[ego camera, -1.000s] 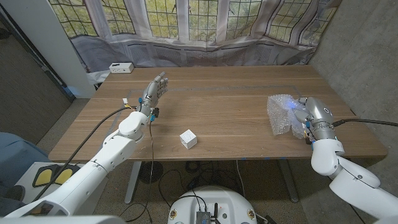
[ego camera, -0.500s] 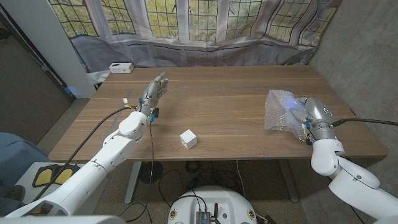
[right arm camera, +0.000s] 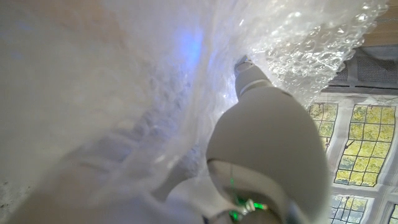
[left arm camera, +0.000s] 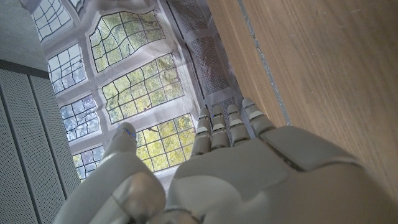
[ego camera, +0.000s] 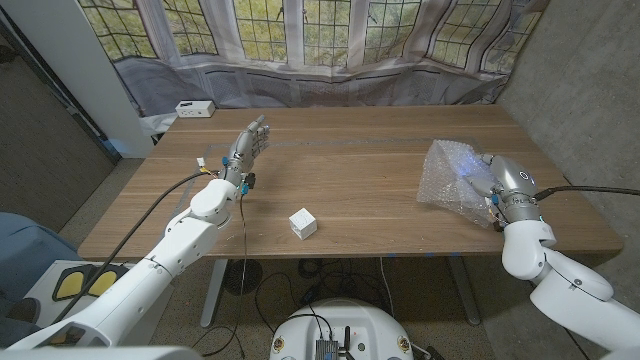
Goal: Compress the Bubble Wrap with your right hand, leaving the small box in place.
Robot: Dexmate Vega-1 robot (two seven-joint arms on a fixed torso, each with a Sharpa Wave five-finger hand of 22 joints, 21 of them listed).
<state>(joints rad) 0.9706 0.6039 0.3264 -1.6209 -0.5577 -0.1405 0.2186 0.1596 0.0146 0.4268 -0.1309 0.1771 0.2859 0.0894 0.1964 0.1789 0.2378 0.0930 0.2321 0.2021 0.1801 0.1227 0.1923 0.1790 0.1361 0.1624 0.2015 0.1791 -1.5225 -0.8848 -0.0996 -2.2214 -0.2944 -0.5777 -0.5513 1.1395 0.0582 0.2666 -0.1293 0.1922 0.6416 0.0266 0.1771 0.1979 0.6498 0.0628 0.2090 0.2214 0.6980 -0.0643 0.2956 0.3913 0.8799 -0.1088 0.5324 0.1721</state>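
Note:
The bubble wrap (ego camera: 450, 178) is a clear crinkled sheet near the table's right edge, spread wide and partly raised off the wood. My right hand (ego camera: 497, 180) grips its right side, and the wrap hides the fingers. In the right wrist view the bubble wrap (right arm camera: 124, 81) drapes over my right hand (right arm camera: 267, 137), with the thumb pushed into it. The small white box (ego camera: 303, 223) sits near the front edge at the middle, far from both hands. My left hand (ego camera: 247, 146) hovers over the table's left part, fingers straight and apart, holding nothing; the left wrist view shows its fingers (left arm camera: 227, 127) extended.
A white power strip (ego camera: 193, 108) lies at the table's (ego camera: 350, 160) far left corner. A curtain and windows stand behind the table. A grey wall runs close along the right side.
The bubble wrap has spread from a tight crumpled lump into a wider, taller sheet reaching further left. The left hand and the small box have not moved.

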